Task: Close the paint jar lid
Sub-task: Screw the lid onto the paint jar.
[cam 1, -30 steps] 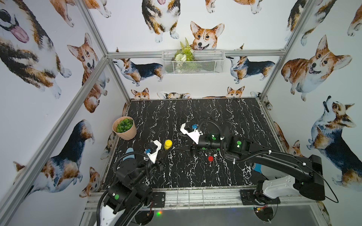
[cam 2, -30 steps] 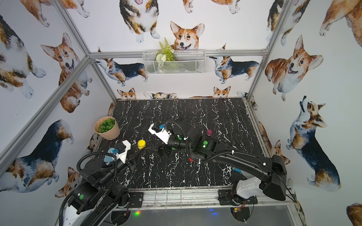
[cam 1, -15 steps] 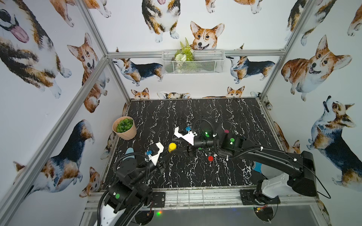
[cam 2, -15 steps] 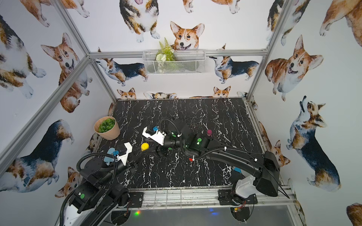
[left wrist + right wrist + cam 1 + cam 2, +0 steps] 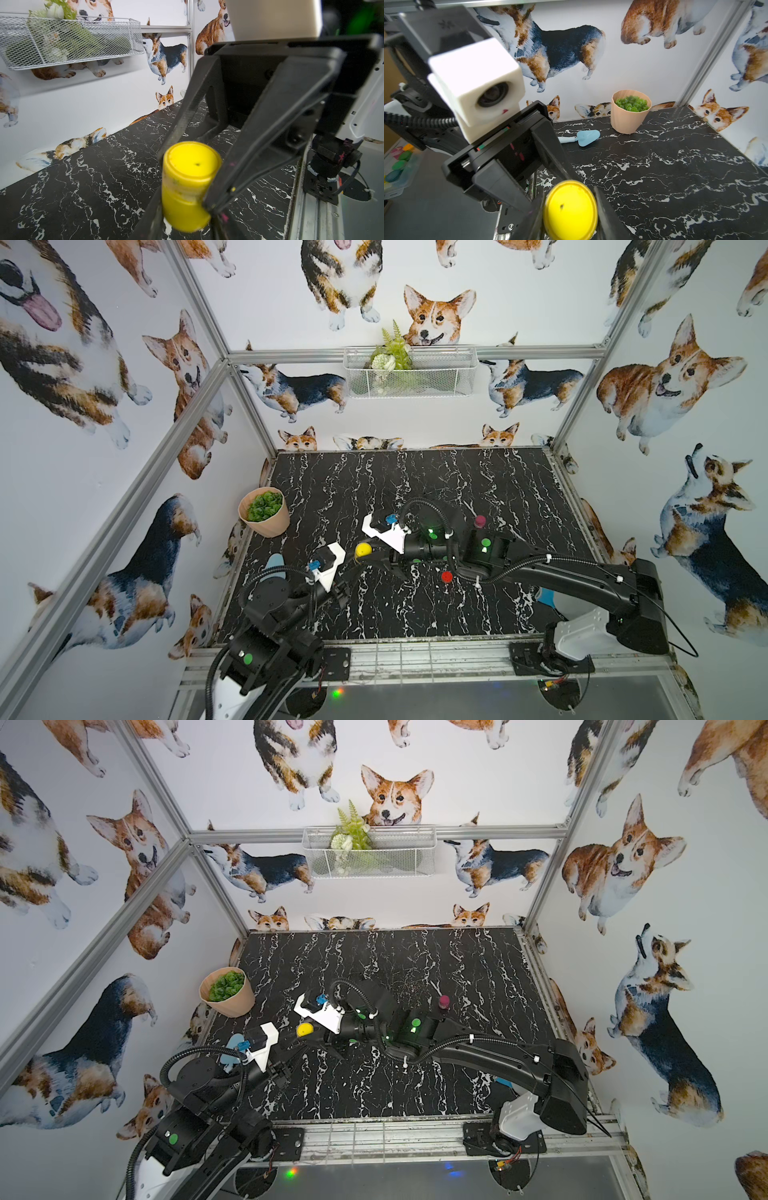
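The small yellow plastic paint jar [image 5: 182,207] is held above the black white-veined marble tabletop [image 5: 415,489]. In both top views it is over the table's front-left part, between the two arms. Its round yellow lid [image 5: 192,163] sits on top and has a flat face, a raised rim and one small dark speck near the middle. A band of paler, smeared dried paint runs around the seam where lid meets body. Whether the lid is fully seated cannot be told.

The left gripper [image 5: 182,220] is clamped on the jar's lower body, one black finger on each side. The right gripper [image 5: 570,208] reaches in from the opposite side. Its two fingers are narrowed onto the lid's rim and touch it on both sides. A peach pot of green leaves [image 5: 264,514] stands well apart by the left wall.
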`<action>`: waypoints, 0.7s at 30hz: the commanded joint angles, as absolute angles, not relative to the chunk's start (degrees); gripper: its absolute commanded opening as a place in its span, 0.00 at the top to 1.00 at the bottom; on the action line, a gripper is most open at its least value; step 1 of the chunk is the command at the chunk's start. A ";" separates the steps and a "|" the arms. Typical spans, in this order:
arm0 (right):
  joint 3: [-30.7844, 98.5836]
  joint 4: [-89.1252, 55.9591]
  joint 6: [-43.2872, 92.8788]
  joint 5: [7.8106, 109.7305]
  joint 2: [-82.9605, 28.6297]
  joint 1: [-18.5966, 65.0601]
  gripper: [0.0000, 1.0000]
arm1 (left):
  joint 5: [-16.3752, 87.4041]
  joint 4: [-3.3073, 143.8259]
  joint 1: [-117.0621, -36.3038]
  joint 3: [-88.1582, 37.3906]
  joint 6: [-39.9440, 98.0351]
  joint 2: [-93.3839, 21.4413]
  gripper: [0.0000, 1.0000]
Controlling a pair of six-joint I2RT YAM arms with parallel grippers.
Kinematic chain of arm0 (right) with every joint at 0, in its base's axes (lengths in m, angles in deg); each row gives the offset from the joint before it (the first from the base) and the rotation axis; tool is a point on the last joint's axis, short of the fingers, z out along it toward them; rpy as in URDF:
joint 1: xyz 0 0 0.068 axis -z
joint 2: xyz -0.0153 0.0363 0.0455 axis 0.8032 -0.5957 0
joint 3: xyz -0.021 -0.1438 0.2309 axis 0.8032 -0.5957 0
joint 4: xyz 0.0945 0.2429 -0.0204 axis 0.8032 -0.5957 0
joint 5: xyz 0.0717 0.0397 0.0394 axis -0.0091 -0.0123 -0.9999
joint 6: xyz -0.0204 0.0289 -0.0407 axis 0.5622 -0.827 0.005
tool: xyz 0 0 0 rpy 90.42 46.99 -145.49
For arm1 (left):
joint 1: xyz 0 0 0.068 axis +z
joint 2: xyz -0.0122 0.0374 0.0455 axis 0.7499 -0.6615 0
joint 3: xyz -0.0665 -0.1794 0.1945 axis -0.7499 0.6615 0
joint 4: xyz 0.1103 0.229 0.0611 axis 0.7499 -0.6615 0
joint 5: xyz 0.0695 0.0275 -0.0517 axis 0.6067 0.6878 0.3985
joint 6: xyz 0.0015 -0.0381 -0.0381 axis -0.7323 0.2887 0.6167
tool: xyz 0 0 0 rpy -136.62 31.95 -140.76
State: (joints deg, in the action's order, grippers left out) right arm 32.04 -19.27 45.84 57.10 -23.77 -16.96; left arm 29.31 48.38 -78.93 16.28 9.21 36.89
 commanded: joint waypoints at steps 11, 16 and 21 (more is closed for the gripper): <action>31.48 -10.50 38.97 71.75 -29.17 -20.57 0.75 | 38.22 50.62 -78.82 16.26 7.59 39.80 0.76; 32.28 -11.14 39.30 71.49 -29.70 -20.58 0.76 | 39.10 50.34 -78.87 16.22 7.60 39.83 0.75; 33.78 -14.31 39.96 71.47 -29.47 -20.57 0.76 | 39.64 50.17 -78.87 16.21 7.73 39.56 0.63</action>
State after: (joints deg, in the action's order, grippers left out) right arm 32.91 -11.03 40.07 70.30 -29.41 -20.45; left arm 40.35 44.80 -78.89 16.52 7.95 39.60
